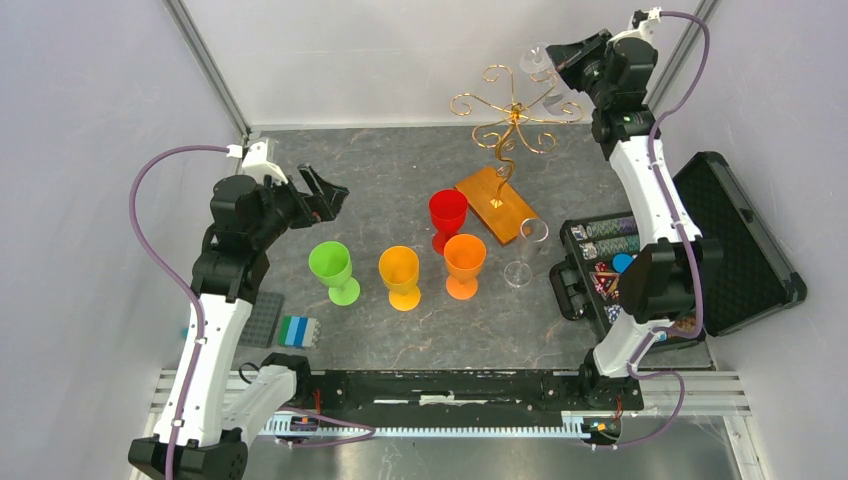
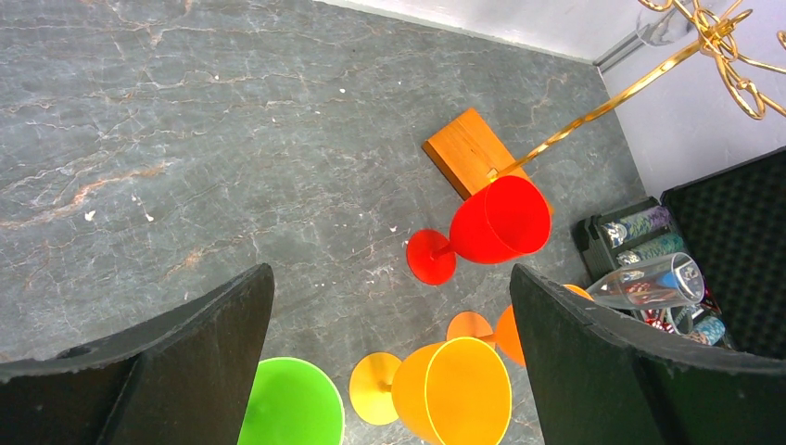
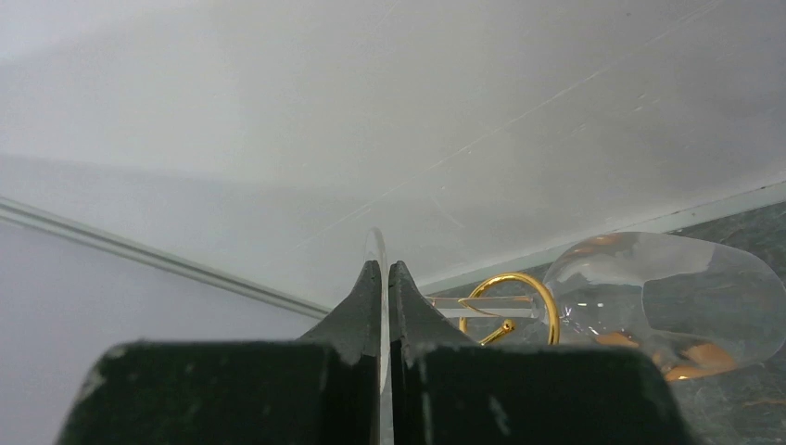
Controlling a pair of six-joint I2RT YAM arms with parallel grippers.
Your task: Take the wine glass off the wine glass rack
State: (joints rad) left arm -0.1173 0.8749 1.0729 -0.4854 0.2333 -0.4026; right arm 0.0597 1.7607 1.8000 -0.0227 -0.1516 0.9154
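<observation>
The wine glass (image 3: 667,297) is clear and hangs upside down at the top of the wine glass rack (image 1: 510,122). Its stem runs through one gold curl (image 3: 547,301). My right gripper (image 3: 384,269) is shut on the thin edge of the glass's foot, high at the back right (image 1: 553,58). The rack's twisted stem rises from an amber base (image 1: 497,203). My left gripper (image 1: 325,195) hovers open at the left, above the coloured cups, with nothing between its fingers (image 2: 213,352).
Green (image 1: 332,268), yellow (image 1: 400,275), orange (image 1: 464,262) and red (image 1: 447,215) goblets stand mid-table. A clear flute (image 1: 524,252) stands by the rack's base. An open black case (image 1: 690,255) lies at the right. Small brick plates (image 1: 280,325) sit near the left arm.
</observation>
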